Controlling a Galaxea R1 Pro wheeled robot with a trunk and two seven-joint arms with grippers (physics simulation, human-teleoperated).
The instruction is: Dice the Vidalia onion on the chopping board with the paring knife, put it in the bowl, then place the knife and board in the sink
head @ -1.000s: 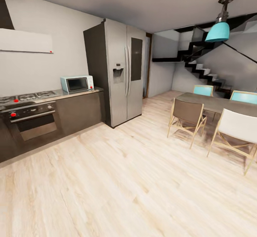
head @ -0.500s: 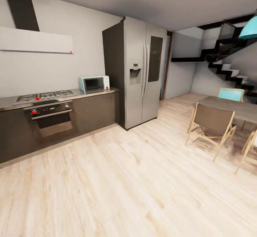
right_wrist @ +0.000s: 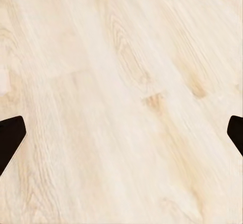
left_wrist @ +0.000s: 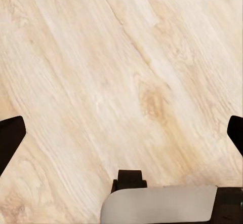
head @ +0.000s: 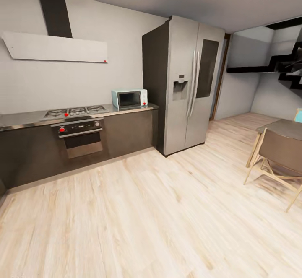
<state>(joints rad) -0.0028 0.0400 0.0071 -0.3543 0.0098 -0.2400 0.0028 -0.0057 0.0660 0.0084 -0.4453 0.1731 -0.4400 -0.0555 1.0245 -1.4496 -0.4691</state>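
The onion, chopping board, paring knife, bowl and sink are out of view. A stretch of the grey countertop (head: 25, 119) over dark cabinets runs along the left wall, carrying a gas hob (head: 76, 111) and a pale blue microwave (head: 129, 99). In the left wrist view my left gripper (left_wrist: 121, 135) hangs open over pale wooden floor, its dark fingertips (left_wrist: 10, 139) far apart at the picture's sides. My right gripper (right_wrist: 121, 135) is open the same way above the floorboards, with nothing between its fingertips (right_wrist: 10, 138).
A built-in oven (head: 79, 137) with red knobs sits under the hob, and an extractor hood (head: 56, 48) hangs above. A tall steel fridge (head: 186, 83) ends the cabinet run. A dining table (head: 285, 127) and chair (head: 279, 154) stand at the right. Wide wooden floor (head: 159, 211) lies ahead.
The whole view has swung to the left: the fridge, counter and microwave sit further right in the picture, and the turquoise lamp and most of the stairs and chairs have slid out.
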